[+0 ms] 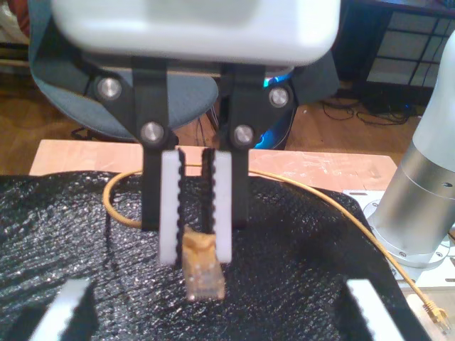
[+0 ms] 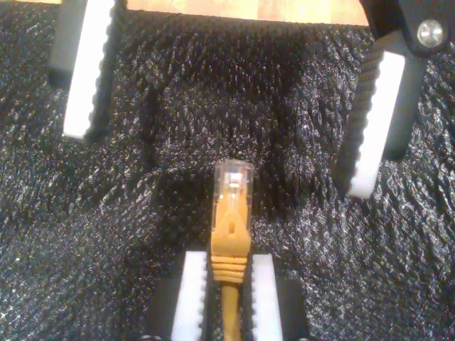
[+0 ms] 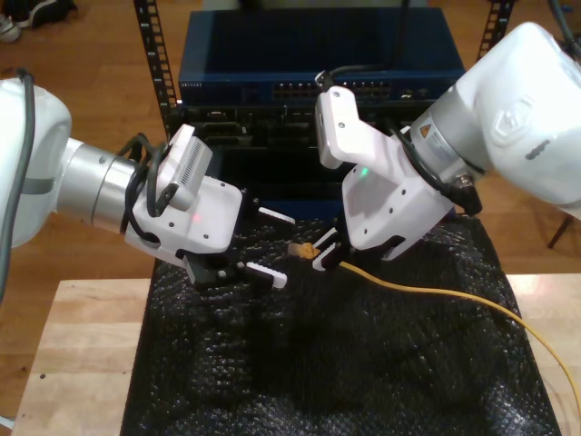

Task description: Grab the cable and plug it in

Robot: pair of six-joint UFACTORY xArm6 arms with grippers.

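**Plug held, lined up for a handover to the open gripper**

- The cable (image 2: pixel 229 234) is clamped at its yellow boot by my second gripper (image 2: pixel 226 273). The clear plug (image 2: pixel 233 177) sticks out free past the pads, above the black foam mat (image 2: pixel 142 213).
- My first gripper (image 1: pixel 217 316) faces the plug with its jaws spread wide, one finger each side of it, touching nothing.
- The rest of the cable trails back from the plug over the mat and off toward the table (image 3: pixel 82 345).
- The switch (image 3: pixel 363 91) with its port row sits behind the plug, up on the rack.

My read is that the step is a regrasp.
- Centre the first gripper on the plug body before closing.
- Take it on the flat sides. I can't tell which way the latch tab faces, so check that first.
- Don't release the second gripper until the first one has closed on the plug, or the plug may drop or twist.
- Leave enough of the plug tip exposed to enter a port.
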